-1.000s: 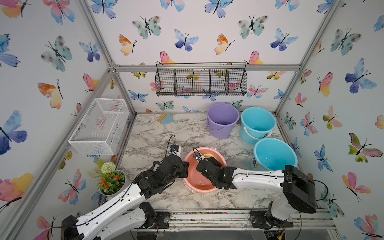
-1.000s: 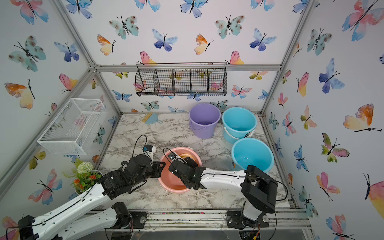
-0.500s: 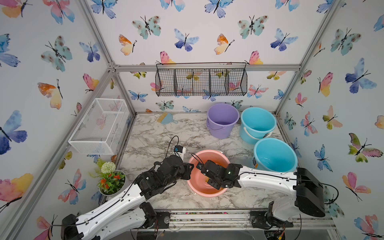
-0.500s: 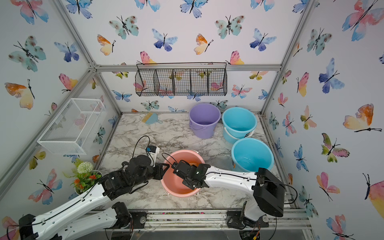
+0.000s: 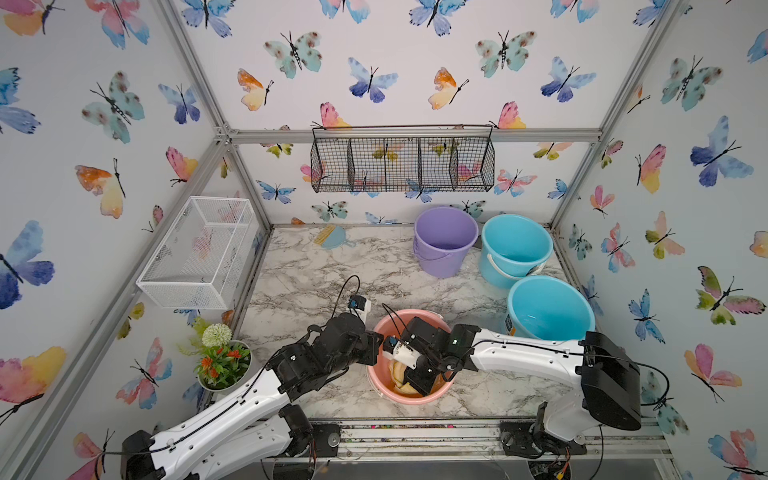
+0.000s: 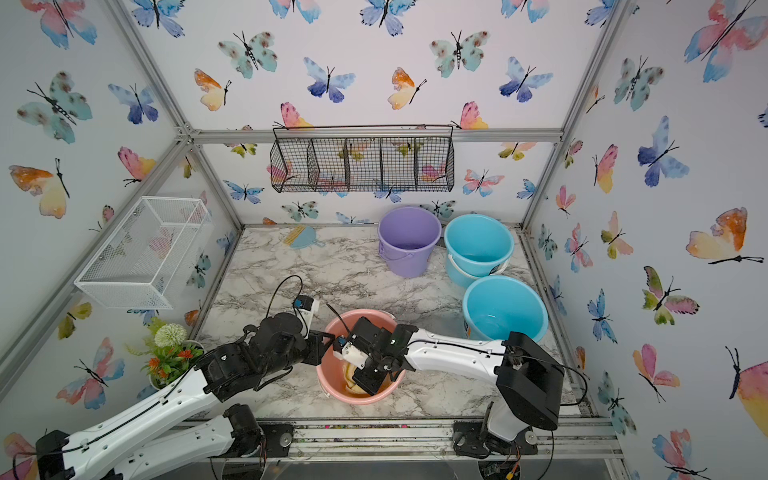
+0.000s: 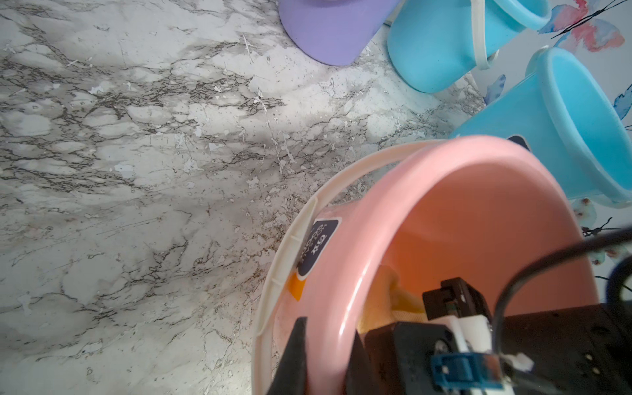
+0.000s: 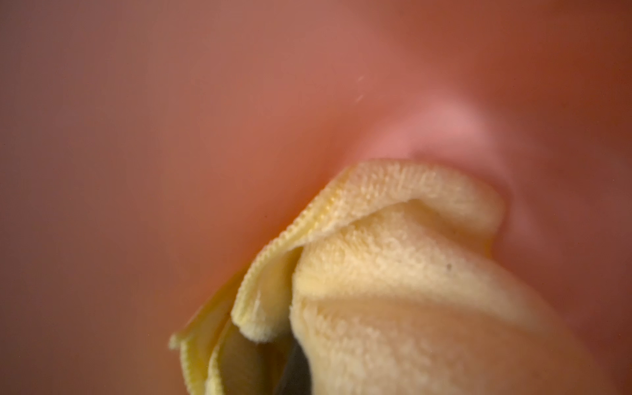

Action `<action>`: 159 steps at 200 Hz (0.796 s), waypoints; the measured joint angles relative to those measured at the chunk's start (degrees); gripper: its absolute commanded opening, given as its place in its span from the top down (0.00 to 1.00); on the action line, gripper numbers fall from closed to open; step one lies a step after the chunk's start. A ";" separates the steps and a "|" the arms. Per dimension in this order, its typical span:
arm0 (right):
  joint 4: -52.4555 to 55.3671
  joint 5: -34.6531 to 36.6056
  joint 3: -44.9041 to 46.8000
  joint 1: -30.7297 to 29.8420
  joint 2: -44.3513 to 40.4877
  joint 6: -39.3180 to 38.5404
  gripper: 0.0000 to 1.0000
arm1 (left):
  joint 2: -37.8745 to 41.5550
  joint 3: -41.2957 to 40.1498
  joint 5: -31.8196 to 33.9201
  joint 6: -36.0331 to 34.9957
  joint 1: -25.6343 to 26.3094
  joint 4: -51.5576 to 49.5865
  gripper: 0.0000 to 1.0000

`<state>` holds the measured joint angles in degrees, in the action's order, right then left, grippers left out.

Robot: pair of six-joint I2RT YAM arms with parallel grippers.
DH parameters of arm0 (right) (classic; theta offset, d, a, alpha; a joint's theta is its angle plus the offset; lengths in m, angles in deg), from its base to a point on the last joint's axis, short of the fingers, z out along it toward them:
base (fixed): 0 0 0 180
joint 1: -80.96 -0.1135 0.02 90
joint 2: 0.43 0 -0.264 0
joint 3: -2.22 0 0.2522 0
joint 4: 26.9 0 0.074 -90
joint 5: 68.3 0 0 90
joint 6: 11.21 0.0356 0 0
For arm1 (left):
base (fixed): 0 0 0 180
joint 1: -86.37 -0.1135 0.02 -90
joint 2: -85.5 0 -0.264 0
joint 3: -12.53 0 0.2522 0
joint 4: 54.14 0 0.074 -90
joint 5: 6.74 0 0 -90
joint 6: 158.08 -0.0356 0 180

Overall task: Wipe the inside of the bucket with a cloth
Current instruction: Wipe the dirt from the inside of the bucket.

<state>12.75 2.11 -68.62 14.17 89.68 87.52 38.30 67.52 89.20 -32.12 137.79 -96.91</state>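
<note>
The pink bucket (image 5: 409,312) (image 6: 360,312) stands near the table's front edge. My left gripper (image 5: 374,345) (image 7: 325,362) is shut on its left rim (image 7: 444,154), one finger outside the wall and one inside. My right gripper (image 5: 417,380) (image 6: 368,382) reaches down into the bucket, shut on the pale yellow cloth (image 5: 398,374) (image 6: 348,374). In the right wrist view the bunched cloth (image 8: 393,273) presses against the bucket's inner wall (image 8: 171,119) and hides the fingers.
A purple bucket (image 5: 446,241) and two blue buckets (image 5: 515,249) (image 5: 548,309) stand at the back right, the nearer blue one close to the pink bucket. A potted plant (image 5: 220,361) sits at the left front. A white wire basket (image 5: 199,249) and a black one (image 5: 403,164) hang on the walls.
The pink bucket has shifted slightly towards the table's front edge with my left gripper on its rim. My right gripper has swept the cloth round inside it, towards the near wall.
</note>
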 measured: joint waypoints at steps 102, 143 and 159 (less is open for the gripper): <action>-28.00 12.70 8.52 -0.07 1.18 8.76 0.98 | 0.76 0.00 2.51 -0.72 -0.59 0.90 1.00; -43.50 24.11 11.78 -0.13 0.94 10.32 0.98 | 0.61 0.00 2.49 -0.52 -0.70 2.01 1.00; -48.04 27.23 12.39 -0.92 1.36 9.84 0.98 | 0.57 0.00 2.54 -0.59 -0.74 1.99 1.00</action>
<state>-35.29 29.34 -56.22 13.26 91.04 97.36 38.86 67.52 91.73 -32.71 137.05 -94.92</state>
